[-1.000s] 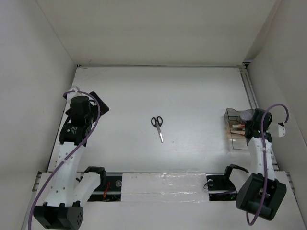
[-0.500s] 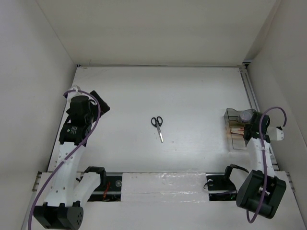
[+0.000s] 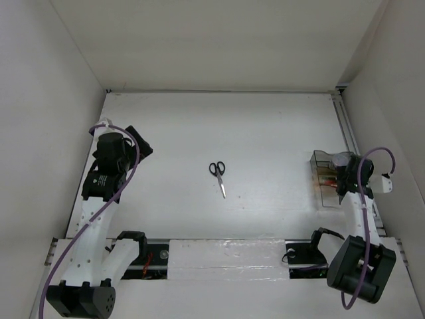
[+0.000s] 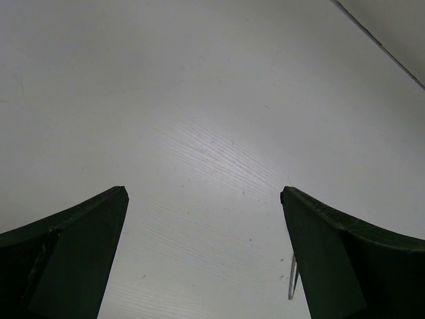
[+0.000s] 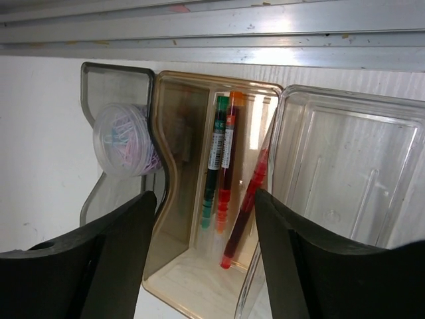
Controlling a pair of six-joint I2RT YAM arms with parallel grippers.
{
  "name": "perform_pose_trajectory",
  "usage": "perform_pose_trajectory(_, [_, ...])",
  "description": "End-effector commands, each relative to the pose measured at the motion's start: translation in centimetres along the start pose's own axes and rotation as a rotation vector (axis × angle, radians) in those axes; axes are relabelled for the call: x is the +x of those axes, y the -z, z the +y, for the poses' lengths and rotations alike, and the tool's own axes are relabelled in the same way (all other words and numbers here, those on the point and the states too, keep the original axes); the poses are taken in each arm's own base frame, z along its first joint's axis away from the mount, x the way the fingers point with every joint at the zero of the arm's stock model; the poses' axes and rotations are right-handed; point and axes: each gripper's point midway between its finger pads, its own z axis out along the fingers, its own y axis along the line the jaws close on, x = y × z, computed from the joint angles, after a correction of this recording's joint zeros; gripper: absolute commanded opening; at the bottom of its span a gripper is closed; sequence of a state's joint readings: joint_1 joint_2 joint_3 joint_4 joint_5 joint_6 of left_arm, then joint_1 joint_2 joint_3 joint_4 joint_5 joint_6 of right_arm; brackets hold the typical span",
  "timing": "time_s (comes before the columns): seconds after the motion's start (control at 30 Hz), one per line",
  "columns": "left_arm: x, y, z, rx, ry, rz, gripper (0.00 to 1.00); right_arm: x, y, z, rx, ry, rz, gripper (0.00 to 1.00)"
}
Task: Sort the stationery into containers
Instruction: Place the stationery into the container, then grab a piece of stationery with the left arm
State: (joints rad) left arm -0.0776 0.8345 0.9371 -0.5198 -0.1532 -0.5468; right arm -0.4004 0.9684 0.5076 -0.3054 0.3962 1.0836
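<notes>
Over the last second the right arm has eased back slightly toward its base. The right end effector [image 5: 204,199] now hangs over the amber box [image 5: 174,133], fingers apart and empty. Directly beneath it lie the green pen [image 5: 214,159] and two red pens [image 5: 227,166]. The round clear tub sits in the grey box [image 5: 113,86], just past one fingertip. So only the scissors [image 3: 218,175] look unsorted. They lie unmoved on the worktop [image 3: 265,133], well ahead of the left end effector [image 4: 202,191], which is also spread and empty. The thin sliver by one of its fingers may be a blade tip.
</notes>
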Motion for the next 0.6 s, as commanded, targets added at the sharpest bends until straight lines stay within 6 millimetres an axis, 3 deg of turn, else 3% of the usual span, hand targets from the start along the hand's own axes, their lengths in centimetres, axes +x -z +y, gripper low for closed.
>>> perform_pose_trajectory(0.0, [-0.2, 0.1, -0.5, 0.031, -0.01, -0.018, 1.0, -1.3, 0.9, 2.3, -0.101, -0.006, -0.025, 0.67])
perform_pose_trajectory(0.07, [-0.2, 0.1, -0.5, 0.031, -0.01, -0.018, 1.0, -1.4, 1.6, 3.2, -0.152, 0.001, -0.017, 0.72])
perform_pose_trajectory(0.1, [-0.2, 0.1, -0.5, 0.031, -0.01, -0.018, 1.0, -1.5, 2.2, 4.2, -0.198, 0.002, -0.005, 0.82])
perform_pose_trajectory(0.13, [-0.2, 0.1, -0.5, 0.031, -0.01, -0.018, 1.0, -1.9, 2.9, 5.0, -0.239, -0.01, -0.01, 0.84])
perform_pose_trajectory(0.4, [-0.4, 0.1, -0.6, 0.036, -0.008, -0.025, 1.0, -4.1, 8.1, 10.5, -0.483, 0.093, -0.003, 0.84])
perform_pose_trajectory(0.57, [-0.3, -0.1, -0.6, 0.031, -0.01, -0.018, 1.0, -2.8, 12.4, 14.6, -0.646, 0.244, 0.045, 0.84])
